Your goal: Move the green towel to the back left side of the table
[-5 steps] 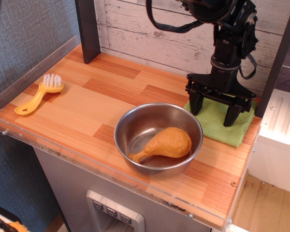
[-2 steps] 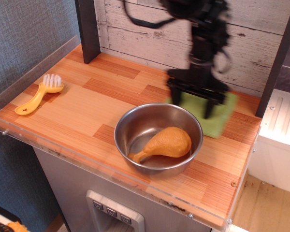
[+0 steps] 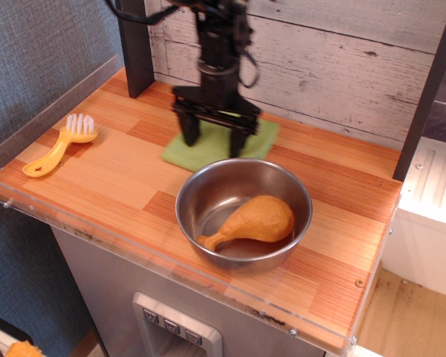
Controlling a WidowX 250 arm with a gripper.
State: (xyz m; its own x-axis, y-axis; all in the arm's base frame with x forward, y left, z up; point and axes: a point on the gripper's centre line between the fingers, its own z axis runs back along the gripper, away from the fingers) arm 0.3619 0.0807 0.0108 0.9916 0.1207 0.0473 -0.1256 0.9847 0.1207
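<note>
The green towel [image 3: 257, 137] lies flat on the wooden table [image 3: 119, 167], at the middle of the back half, just behind the steel bowl [image 3: 244, 212]. My gripper [image 3: 212, 144] points straight down onto the towel. Its two black fingers [image 3: 189, 134] stand apart, with the tips resting on the cloth's left and middle parts. The arm hides part of the towel's back edge.
The bowl holds a brown toy chicken drumstick [image 3: 254, 221]. A yellow brush with white bristles [image 3: 62, 143] lies at the left edge. A dark post [image 3: 134, 46] stands at the back left corner, and a whitewashed plank wall [image 3: 334, 67] runs along the back.
The gripper has swept left along the back of the table, from the right side to the middle. The green towel has slid left with it under the fingertips.
</note>
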